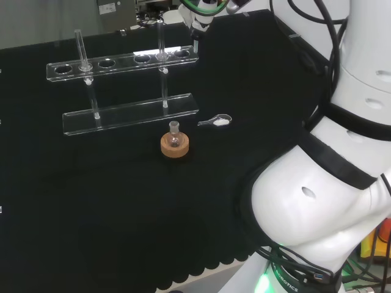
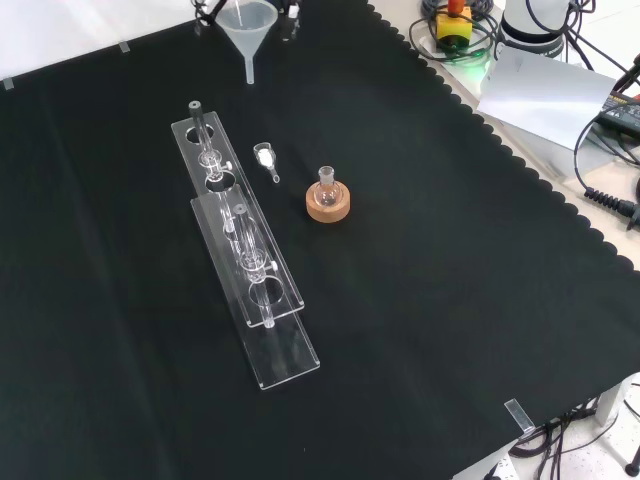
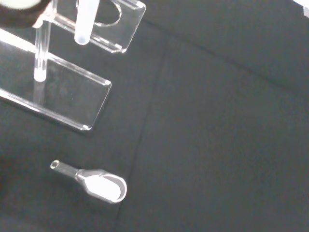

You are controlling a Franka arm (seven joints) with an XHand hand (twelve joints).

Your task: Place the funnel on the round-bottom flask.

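Observation:
A clear funnel (image 2: 247, 30) hangs above the cloth at the top of the front view, stem pointing down. The hand (image 1: 200, 23) is shut on it at its rim, and the stem's tip (image 3: 85, 21) shows close up in the wrist view. A small round-bottom flask (image 1: 175, 138) (image 2: 326, 188) stands upright on a cork ring (image 1: 175, 148) (image 2: 328, 208) in the middle of the cloth. In the head view the hand is well beyond the flask and slightly to its right, near the rack's right end.
A clear test tube rack (image 1: 122, 61) (image 2: 250, 280) (image 3: 72, 96) with two tubes stands behind the flask in the head view. A small glass scoop (image 1: 217, 121) (image 2: 266, 158) (image 3: 99, 183) lies between rack and flask. The arm's white links (image 1: 330, 183) stand at the right.

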